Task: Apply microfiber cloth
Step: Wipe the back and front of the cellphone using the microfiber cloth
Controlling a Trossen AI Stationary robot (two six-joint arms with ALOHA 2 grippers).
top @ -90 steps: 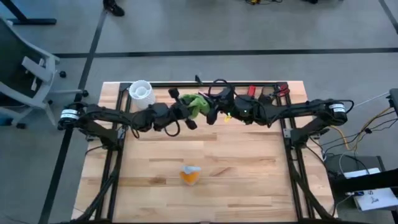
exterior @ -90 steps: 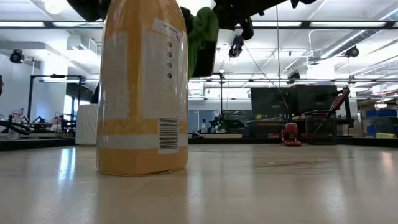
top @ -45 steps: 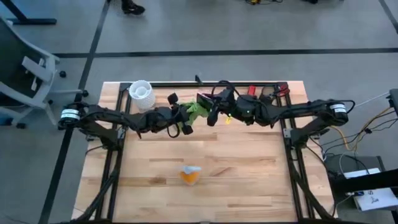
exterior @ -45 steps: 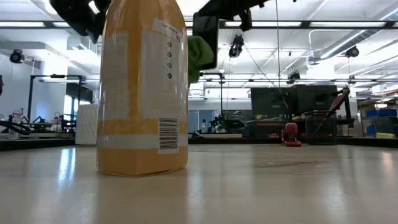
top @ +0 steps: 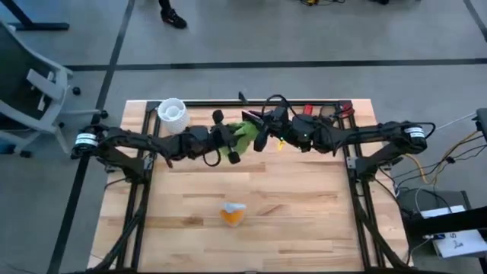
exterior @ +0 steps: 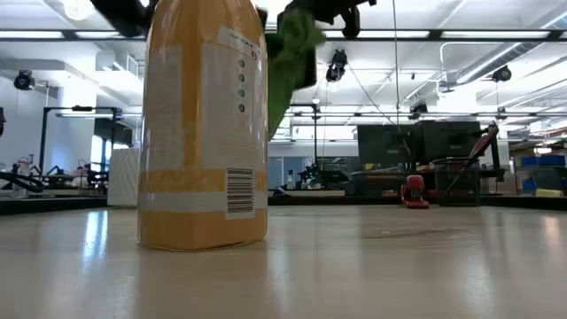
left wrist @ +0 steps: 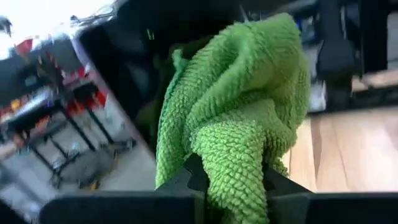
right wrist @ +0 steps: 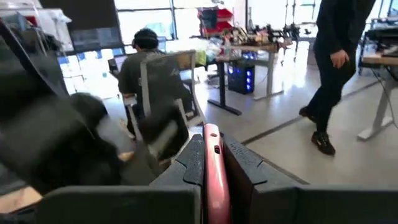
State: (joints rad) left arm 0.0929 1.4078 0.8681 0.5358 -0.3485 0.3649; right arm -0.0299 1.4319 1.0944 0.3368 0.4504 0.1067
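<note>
At the table's 12 o'clock edge, raised above the wood: microfiber cloth (top: 242,131), lime-green, bunched, pinched between the closed fingers of the left gripper (top: 232,137); the left wrist view shows the pile swelling out past the fingertips.

Phone (top: 254,122), dark with a pink-red edge, held edge-on in the clamped right gripper (top: 262,128); it lies at roughly 2 o'clock from the cloth, touching or just beside it, which of the two cannot be told. Its long axis appears to run about 10 to 4 o'clock. The left arm carries the cloth, so the wiping stroke is judged to be its own.

Containers: white cup (top: 173,113) at 9 o'clock from the cloth, contents not discernible; orange spray bottle (top: 233,214) at 6 o'clock, well apart, unattended.
</note>
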